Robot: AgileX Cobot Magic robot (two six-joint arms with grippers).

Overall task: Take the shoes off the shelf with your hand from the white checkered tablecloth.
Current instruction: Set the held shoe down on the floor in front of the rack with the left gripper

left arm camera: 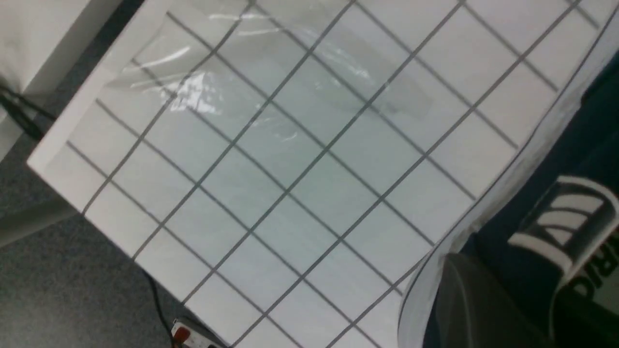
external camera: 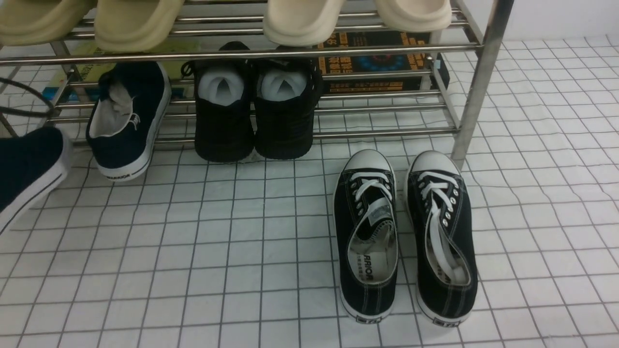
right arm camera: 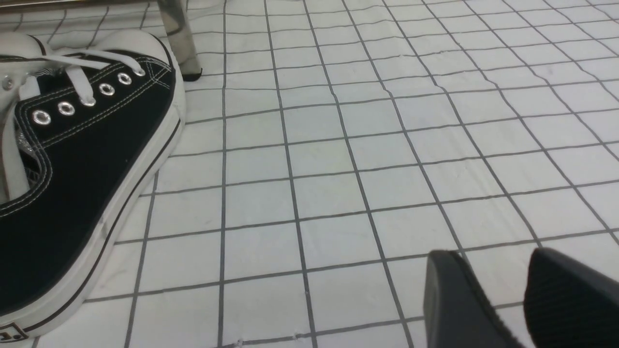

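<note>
One navy slip-on shoe (external camera: 126, 121) with a white sole rests on the lower tier of the silver shelf (external camera: 387, 48), heel hanging over the front tube. The other navy shoe (external camera: 26, 169) is off the shelf at the far left, tilted above the white checkered tablecloth (external camera: 242, 251). In the left wrist view my left gripper (left arm camera: 517, 295) is shut on this shoe (left arm camera: 527, 193) at its heel wall; one finger (left arm camera: 469, 299) shows. The gripper itself is out of the front view. My right gripper (right arm camera: 503, 290) is open and empty, low over the cloth (right arm camera: 338, 159).
Two all-black shoes stuffed with white paper (external camera: 254, 111) sit on the lower tier. Beige slippers (external camera: 304, 19) lie on the upper tier. Black lace-up sneakers (external camera: 401, 237) stand on the cloth by the shelf leg (external camera: 476, 92). The cloth's edge and grey floor (left arm camera: 63, 290) show beside the left gripper.
</note>
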